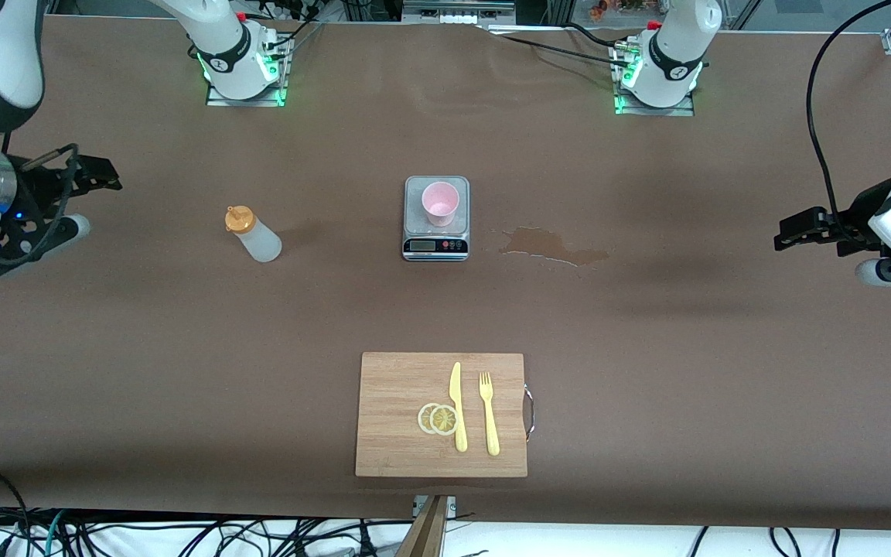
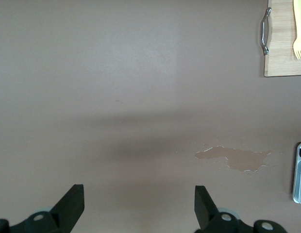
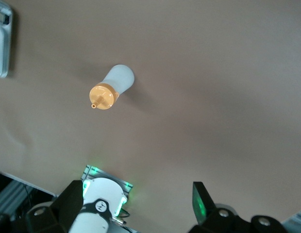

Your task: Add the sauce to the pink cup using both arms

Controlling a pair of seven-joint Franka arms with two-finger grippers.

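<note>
The sauce bottle [image 1: 256,237], whitish with an orange nozzle cap, stands on the brown table toward the right arm's end; it also shows in the right wrist view [image 3: 114,87]. The pink cup [image 1: 440,203] stands upright on the grey scale [image 1: 435,245] at mid-table. My right gripper [image 1: 109,179] is open and empty above the table's right-arm end, well apart from the bottle; its own view shows the same [image 3: 137,204]. My left gripper [image 1: 782,234] is open and empty above the left-arm end [image 2: 138,204].
A wet spill [image 1: 554,247] lies on the table beside the scale toward the left arm's end, also in the left wrist view [image 2: 235,158]. A wooden cutting board [image 1: 391,449] with lemon slices [image 1: 438,418], a yellow knife [image 1: 457,406] and fork [image 1: 489,414] lies nearer the front camera.
</note>
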